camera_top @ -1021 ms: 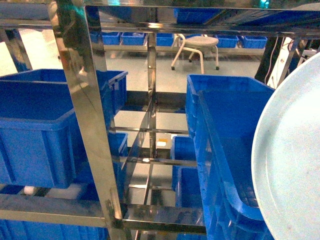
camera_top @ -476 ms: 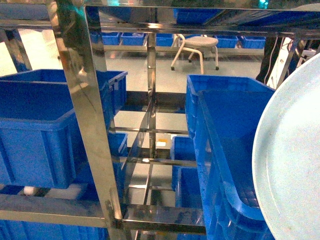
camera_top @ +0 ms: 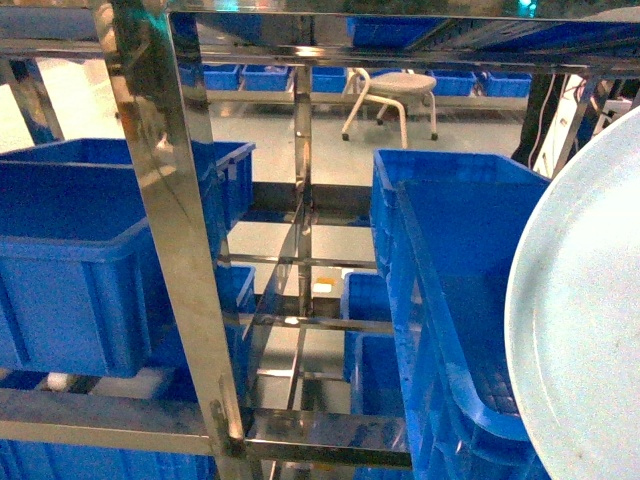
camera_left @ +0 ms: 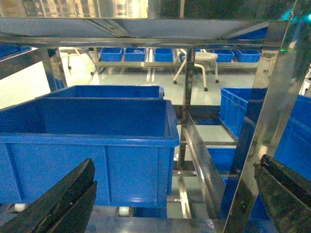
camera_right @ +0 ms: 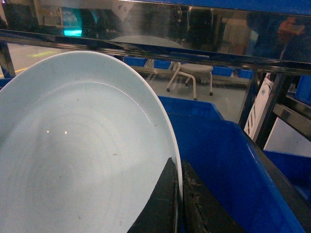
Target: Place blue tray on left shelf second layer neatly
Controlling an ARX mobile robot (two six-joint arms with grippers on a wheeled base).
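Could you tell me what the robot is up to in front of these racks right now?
The right gripper is pinching the rim of the white tray, holding it up at the right side of the head view, over a deep blue crate on the right-hand rack. The tray is not on any shelf yet. The left gripper is open and empty, facing another blue crate sitting on the steel rack to the left.

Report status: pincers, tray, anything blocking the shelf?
Right pincer clamped on white tray rim. Left pincer open, empty. Blue crate occupies left shelf tier ahead.
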